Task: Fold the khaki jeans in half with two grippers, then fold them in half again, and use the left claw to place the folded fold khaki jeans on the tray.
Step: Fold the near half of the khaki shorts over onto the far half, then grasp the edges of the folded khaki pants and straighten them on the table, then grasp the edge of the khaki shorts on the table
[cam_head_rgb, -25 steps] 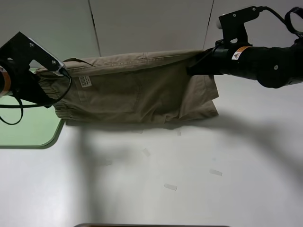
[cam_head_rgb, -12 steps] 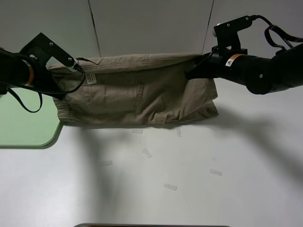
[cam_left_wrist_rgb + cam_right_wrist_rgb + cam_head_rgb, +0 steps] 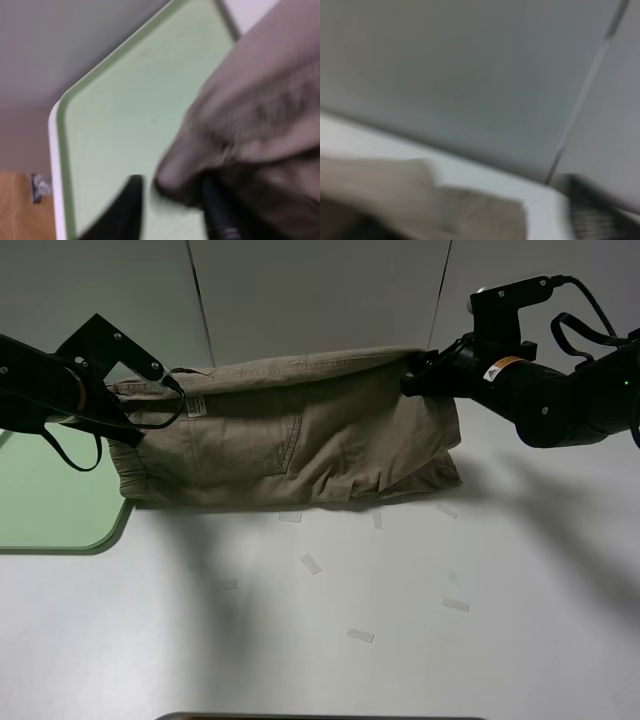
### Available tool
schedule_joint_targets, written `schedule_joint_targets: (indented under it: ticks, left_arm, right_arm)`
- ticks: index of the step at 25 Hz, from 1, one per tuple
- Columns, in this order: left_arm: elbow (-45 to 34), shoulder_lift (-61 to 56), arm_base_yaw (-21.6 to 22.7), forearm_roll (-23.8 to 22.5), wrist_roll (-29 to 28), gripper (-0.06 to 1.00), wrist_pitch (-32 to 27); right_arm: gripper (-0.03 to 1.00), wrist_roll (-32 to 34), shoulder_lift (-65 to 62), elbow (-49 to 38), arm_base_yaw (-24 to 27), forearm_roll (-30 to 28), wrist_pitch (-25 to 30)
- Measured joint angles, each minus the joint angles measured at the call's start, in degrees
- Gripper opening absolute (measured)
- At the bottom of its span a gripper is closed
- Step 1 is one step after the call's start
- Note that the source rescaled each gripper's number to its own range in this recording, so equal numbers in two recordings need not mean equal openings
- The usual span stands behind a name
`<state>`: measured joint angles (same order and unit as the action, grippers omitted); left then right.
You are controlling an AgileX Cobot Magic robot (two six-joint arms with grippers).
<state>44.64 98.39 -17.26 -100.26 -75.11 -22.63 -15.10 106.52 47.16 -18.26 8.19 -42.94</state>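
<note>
The khaki jeans [image 3: 290, 440] hang stretched between my two grippers, with their lower edge resting on the white table. My left gripper [image 3: 128, 400] is shut on their left end, by the white label. My right gripper [image 3: 410, 375], on the arm with the orange sticker, is shut on their upper right corner. The mint-green tray [image 3: 50, 510] lies at the left, partly under the left arm. In the left wrist view the black gripper [image 3: 170, 189] pinches a bunch of khaki cloth [image 3: 260, 115] above the tray [image 3: 125, 115]. The right wrist view is blurred and shows khaki cloth [image 3: 395, 195] below a grey wall.
Several small white tape strips [image 3: 310, 563] lie on the table in front of the jeans. Grey wall panels [image 3: 320, 290] stand close behind. A dark edge [image 3: 320, 717] shows at the table's front.
The left gripper has moved to the right with the cloth. The right arm has shifted slightly to the front. The jeans hang about as before, and more tape strips show along their lower edge.
</note>
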Motion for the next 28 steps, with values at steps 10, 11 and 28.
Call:
schedule_joint_targets:
  ticks: [10, 11, 28]
  left_arm:
    - [0.9, 0.0, 0.1, 0.3, -8.9, 0.81, -11.7]
    - [0.9, 0.0, 0.1, 0.3, -8.9, 0.81, -12.6]
    - [0.9, -6.0, -4.5, 0.5, 1.3, 0.82, -15.1]
  right_arm:
    - [1.00, -3.4, 0.0, 0.0, 0.2, 0.8, -9.4]
    - [1.00, -3.4, 0.0, 0.0, 0.2, 0.8, -9.4]
    - [1.00, -5.9, -7.1, 0.1, 0.2, 3.0, 3.7]
